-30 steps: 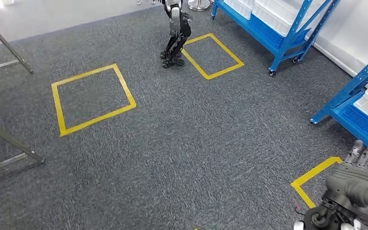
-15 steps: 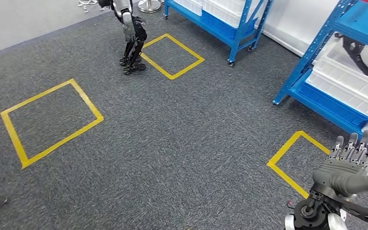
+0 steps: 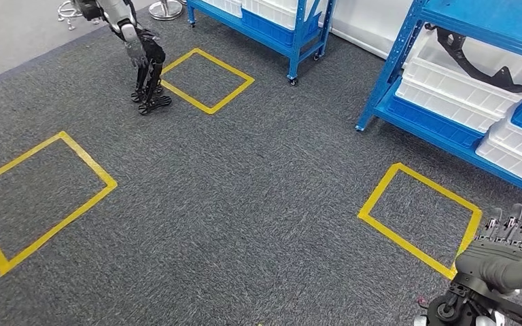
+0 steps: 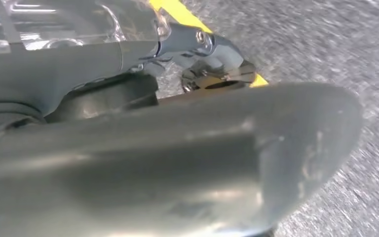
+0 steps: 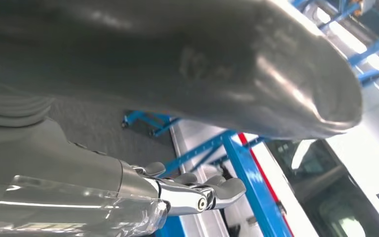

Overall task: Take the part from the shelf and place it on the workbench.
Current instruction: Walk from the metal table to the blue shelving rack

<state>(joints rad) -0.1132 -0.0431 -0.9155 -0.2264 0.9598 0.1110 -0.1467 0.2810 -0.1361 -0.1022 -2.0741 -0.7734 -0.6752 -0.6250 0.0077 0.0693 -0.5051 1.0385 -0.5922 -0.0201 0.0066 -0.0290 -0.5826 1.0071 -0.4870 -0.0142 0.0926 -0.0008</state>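
A black curved part (image 3: pixel 477 66) lies in a white bin (image 3: pixel 448 92) on the blue shelf (image 3: pixel 389 68) at the upper right of the head view. My right hand (image 3: pixel 506 252) hangs low at the lower right, well short of the shelf, fingers stretched out and holding nothing. The right wrist view has its thumb (image 5: pixel 202 64) and fingers (image 5: pixel 197 195) apart, with the blue shelf frame (image 5: pixel 249 173) beyond. My left hand (image 4: pixel 177 148) hangs over the carpet; its thumb and fingers (image 4: pixel 217 74) hold nothing.
Grey carpet carries yellow taped squares: one (image 3: pixel 380 193) in front of the shelf, one (image 3: pixel 207 109) farther back, one (image 3: pixel 75 204) at the left. Another robot (image 3: pixel 143 61) stands by the far square. A second blue shelf (image 3: pixel 298 41) with white bins stands behind it.
The whole picture has shifted left: the camera has turned right. The shelf with the black part has come into view. My right hand stays at the lower right, still empty.
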